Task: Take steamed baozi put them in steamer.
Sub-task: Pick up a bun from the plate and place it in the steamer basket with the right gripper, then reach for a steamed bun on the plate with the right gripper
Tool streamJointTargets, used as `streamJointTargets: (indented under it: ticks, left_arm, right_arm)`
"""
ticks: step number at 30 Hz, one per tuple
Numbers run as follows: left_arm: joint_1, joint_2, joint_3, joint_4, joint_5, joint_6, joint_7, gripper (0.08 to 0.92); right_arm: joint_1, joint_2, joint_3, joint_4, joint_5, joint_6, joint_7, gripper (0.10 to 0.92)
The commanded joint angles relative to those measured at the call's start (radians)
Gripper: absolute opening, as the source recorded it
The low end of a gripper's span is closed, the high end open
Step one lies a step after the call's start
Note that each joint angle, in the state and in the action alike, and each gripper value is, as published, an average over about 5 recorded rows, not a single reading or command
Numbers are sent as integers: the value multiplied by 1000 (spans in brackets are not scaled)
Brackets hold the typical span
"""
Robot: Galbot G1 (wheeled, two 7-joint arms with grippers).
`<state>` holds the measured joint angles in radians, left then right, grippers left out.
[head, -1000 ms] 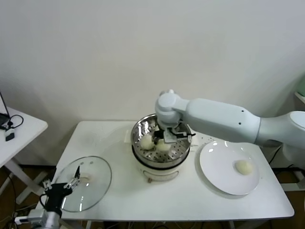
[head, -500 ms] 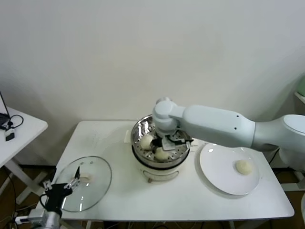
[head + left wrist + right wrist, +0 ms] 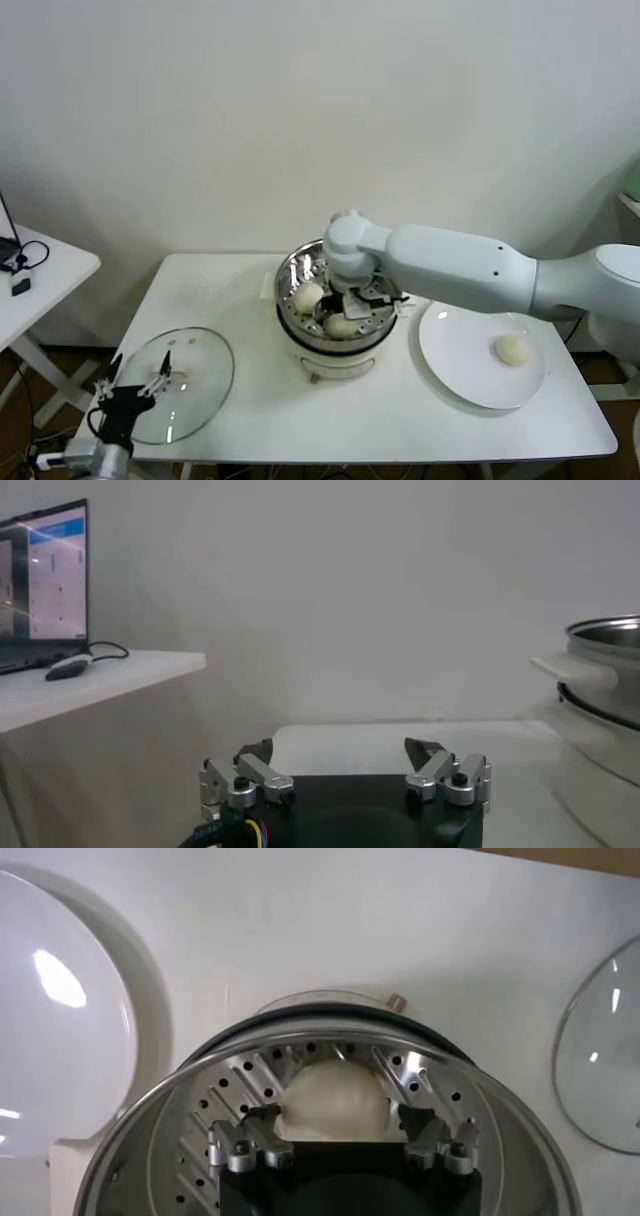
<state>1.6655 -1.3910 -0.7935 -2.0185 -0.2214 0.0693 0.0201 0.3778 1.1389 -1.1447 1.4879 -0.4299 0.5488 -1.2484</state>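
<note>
The white rectangular table [image 3: 250, 400] carries a round shiny stainless-steel steamer [image 3: 290, 275] with a perforated bottom, seated on a white electric cooker base [image 3: 335, 358] near the middle of the table's far edge. The right gripper [image 3: 350, 308] is lowered inside the steamer; in the right wrist view its fingers [image 3: 245, 1143] stand spread on either side of a smooth cream-white baozi [image 3: 335, 1098] that sits on the perforated floor, jaws released and not pressing the dough. From the head view this baozi [image 3: 342, 326] lies toward the near side of the basket, and a second domed cream-white baozi [image 3: 307, 297] sits at the basket's left side, just beside the gripper. A third baozi [image 3: 512, 349] rests on the flat white round plate [image 3: 450, 350] toward the table's right edge, well apart from the steamer. A round glass lid [image 3: 200, 365] lies flat near the table's front left corner. The left gripper [image 3: 132, 392] hangs at the front left corner, partly over the lid's edge; the left wrist view shows its fingers [image 3: 247, 775] apart with nothing between them. A white side table [image 3: 40, 275] stands off to the left, bearing a dark cable [image 3: 25, 258].
</note>
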Motion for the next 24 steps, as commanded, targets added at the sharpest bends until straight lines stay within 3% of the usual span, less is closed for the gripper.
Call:
streamJointTargets:
  ticks: [1,7,13,24]
  left_arm:
    - [-4,-2,6,2,2,1,0,823]
    - [-4,-1,4,5,3,0,0,823]
    - [-2,4,0,3,0,0,0,823]
    - [-5,33,25,-21,-18,-1,-1,823]
  right_arm:
    - [0,-4,10,11,-6,14,7,816]
    - [36,-22,24,22,59,17,-10,823]
    - [161,-80,14,20,219,-49,-28,823]
    - [463,-371,-259,-64,827,-529,60,823]
